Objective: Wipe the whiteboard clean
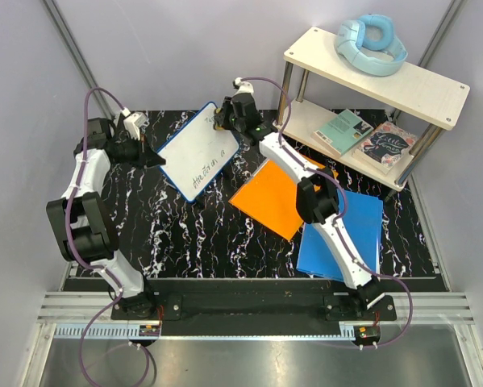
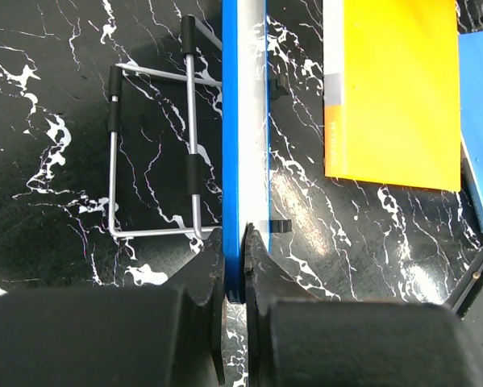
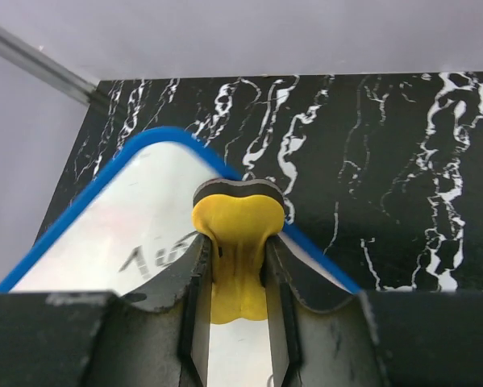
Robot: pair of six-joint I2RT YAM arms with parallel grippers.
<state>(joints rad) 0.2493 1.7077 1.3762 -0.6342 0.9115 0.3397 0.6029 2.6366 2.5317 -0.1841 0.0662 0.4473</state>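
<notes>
With left gripper (image 1: 154, 159), pinching whiteboard (image 1: 199, 151) by its blue frame, jaws closed tight on the edge. With right gripper (image 1: 223, 121), squeezing a yellow eraser (image 3: 238, 230) at the board's top corner. Showing only in left wrist view: board edge-on, wire stand (image 2: 152, 153) sticking out on its left. Showing only in right wrist view: eraser's black pad sitting at the rounded frame, black writing just beside it. Sitting upper centre-left in top view, face tilted, handwriting running along lower right edge, rest mostly white. Lying right of it: orange folder (image 1: 275, 197) near board's lower corner, blue folder (image 1: 350, 234) just beside that, shelf (image 1: 378, 76) upper right, well apart. Showing below the board: black marbled table (image 1: 185, 234).
</notes>
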